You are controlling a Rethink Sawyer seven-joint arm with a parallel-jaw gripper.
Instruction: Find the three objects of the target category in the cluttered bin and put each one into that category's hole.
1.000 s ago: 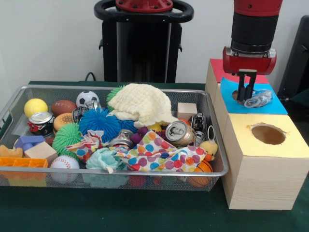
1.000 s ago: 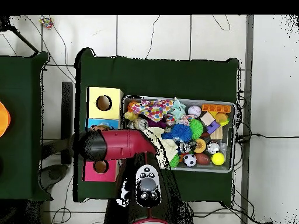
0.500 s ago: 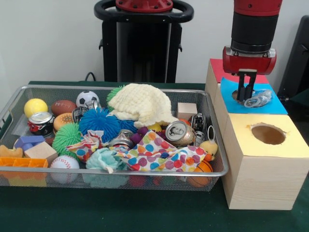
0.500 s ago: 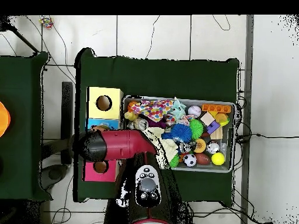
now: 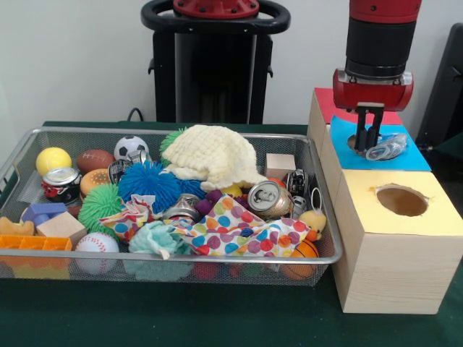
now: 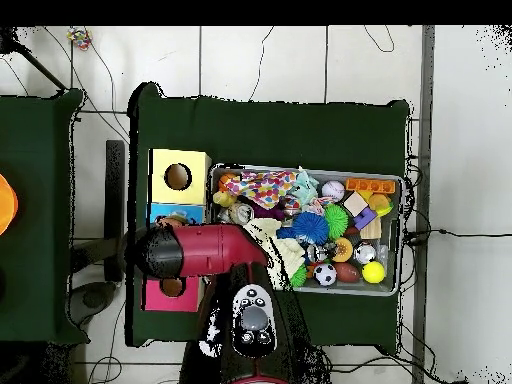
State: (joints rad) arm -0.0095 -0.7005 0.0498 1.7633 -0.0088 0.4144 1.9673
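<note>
Front view: a wire mesh bin (image 5: 318,210) on a green table holds mixed clutter: a cream knitted hat (image 5: 210,155), a blue spiky ball (image 5: 148,181), a soccer ball (image 5: 131,147), a polka-dot cloth (image 5: 239,231) and two crushed cans (image 5: 268,199) (image 5: 59,182). Beside the bin stand three wooden boxes with coloured tops. The gripper (image 5: 370,136) hangs over the hole in the blue-topped box (image 5: 405,160), fingers narrow and close together, gripping nothing visible. A crumpled clear plastic item (image 5: 387,147) rests on the blue top, just beside the hole rather than through it, so this delivery looks unfinished. The yellow-topped box's hole (image 5: 402,200) appears empty.

Overhead view: the red arm (image 6: 205,250) covers the blue box; gripper hidden. How many target objects remain cannot be told.
</note>
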